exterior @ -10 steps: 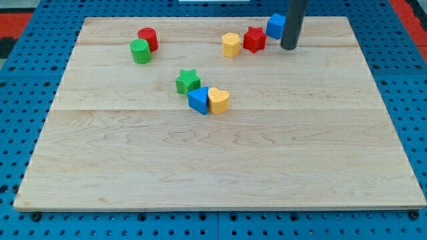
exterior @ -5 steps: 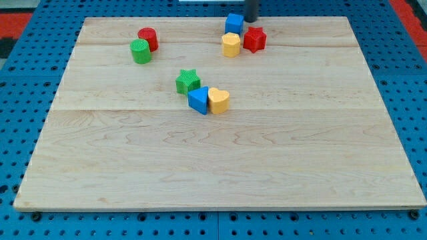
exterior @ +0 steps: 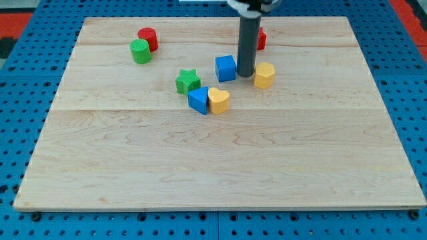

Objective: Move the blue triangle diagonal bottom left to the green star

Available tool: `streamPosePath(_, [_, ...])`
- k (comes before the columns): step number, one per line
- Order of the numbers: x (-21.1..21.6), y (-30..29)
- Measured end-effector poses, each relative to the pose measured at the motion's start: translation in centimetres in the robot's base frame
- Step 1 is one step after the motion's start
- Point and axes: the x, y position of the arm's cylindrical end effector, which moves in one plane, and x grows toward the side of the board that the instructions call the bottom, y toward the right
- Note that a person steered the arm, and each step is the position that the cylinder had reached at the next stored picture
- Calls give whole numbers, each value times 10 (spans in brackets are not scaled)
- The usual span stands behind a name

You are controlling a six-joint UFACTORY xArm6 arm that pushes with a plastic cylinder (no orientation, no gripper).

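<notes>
The blue triangle (exterior: pixel 198 100) lies near the board's middle, just below and right of the green star (exterior: pixel 188 81) and touching the yellow heart (exterior: pixel 219 100) on its right. My tip (exterior: pixel 245 74) stands between a blue cube (exterior: pixel 226 68) on its left and a yellow hexagon (exterior: pixel 265 75) on its right. The tip is above and right of the blue triangle, about a block's width away.
A red cylinder (exterior: pixel 147 38) and a green cylinder (exterior: pixel 140 51) sit at the upper left. A red block (exterior: pixel 261 39) shows partly behind the rod near the top. The wooden board (exterior: pixel 213 173) lies on a blue pegboard.
My tip has come down from the top edge toward the middle. The blue cube and the yellow hexagon have moved down the board with it, apart from the red block.
</notes>
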Motion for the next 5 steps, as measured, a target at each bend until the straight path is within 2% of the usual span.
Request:
streamPosePath(1, [49, -59])
streamPosePath(3, [98, -146])
streamPosePath(5, [83, -139])
